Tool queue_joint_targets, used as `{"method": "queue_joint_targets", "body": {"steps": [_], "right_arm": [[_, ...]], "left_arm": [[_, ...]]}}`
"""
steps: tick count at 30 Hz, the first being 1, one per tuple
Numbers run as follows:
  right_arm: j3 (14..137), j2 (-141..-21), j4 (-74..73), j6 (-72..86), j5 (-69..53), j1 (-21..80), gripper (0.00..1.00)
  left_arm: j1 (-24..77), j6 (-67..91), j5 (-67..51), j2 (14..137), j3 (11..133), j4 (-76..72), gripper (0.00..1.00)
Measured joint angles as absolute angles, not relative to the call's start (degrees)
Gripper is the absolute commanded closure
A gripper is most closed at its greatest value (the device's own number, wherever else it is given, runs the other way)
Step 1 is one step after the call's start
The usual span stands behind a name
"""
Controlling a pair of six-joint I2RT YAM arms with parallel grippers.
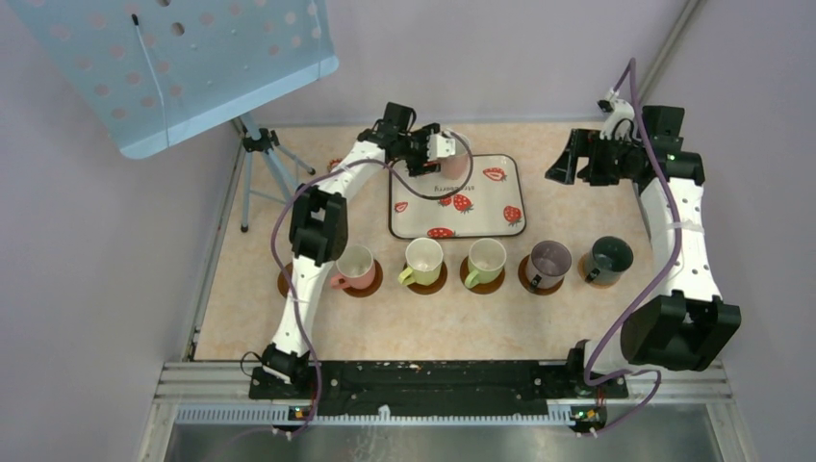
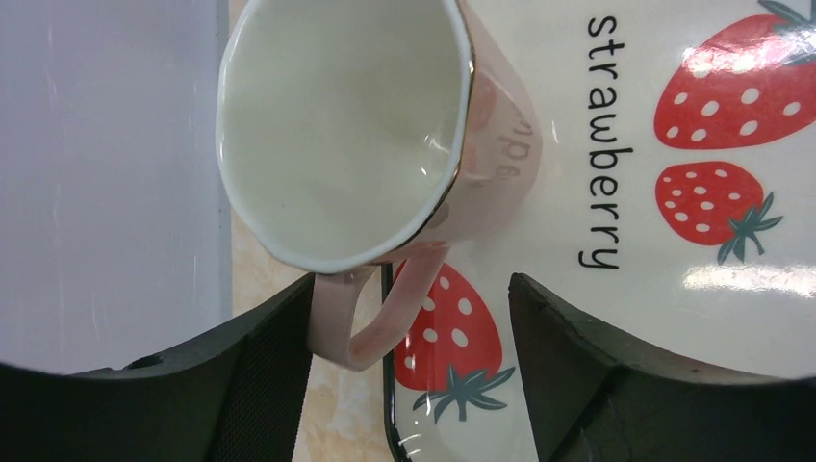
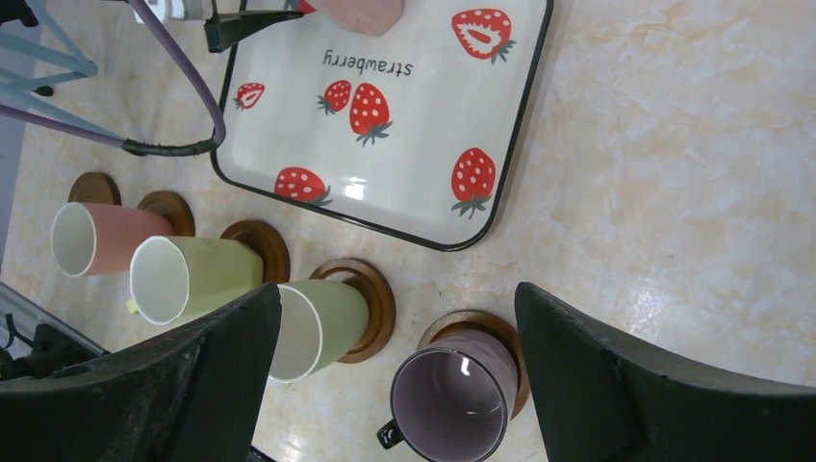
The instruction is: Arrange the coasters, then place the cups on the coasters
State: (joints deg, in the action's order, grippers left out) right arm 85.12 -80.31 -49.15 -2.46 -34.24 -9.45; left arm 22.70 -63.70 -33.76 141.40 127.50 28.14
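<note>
Over the far left corner of the strawberry-print tray (image 1: 486, 204), the left gripper (image 2: 414, 298) hovers with its jaws apart. The handle of a sixth cup (image 2: 346, 125), pink with a pale inside, lies between the two fingers (image 2: 260, 366). It sits close against one of them, with a clear gap to the other, so nothing is squeezing it. This cup is upright at the edge of the tray, partly over the rim.

Nearer the arms, five cups stand in a row on the table (image 1: 385, 327), each on one of the brown coasters (image 1: 373, 281). From the left they are a pink cup (image 1: 354, 265), a first light green cup (image 1: 423, 258), a second light green cup (image 1: 485, 258), a purple-grey cup (image 1: 549, 260) and a dark green cup (image 1: 609, 257). A bare coaster (image 3: 94, 187) lies at the left end of the row, just beside the pink cup and partly hidden by the left arm from above.

To the right of the tray, the right gripper (image 3: 396, 294) hangs above the table with its jaws wide and nothing between them.
</note>
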Motion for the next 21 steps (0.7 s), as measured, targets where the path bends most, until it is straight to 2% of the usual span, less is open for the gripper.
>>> {"method": "queue_joint_targets", "body": {"steps": [7,13,21], "right_arm": [[84.9,-80.3,-49.0,-2.5,-34.2,-9.5,0.11],[84.7,-80.3,-48.8,-2.5,-34.3,-9.6,0.11],[84.7,-80.3,-48.8,-2.4,-34.6,-9.6,0.11]], "left_arm": [[23.7,-64.0,-33.1,140.4,125.1,27.9,0.45],[23.8,-60.7,-32.2,139.2,122.8,28.2,0.47],[24.3,-52.2,-29.1,139.2,124.3,28.8,0.43]]}}
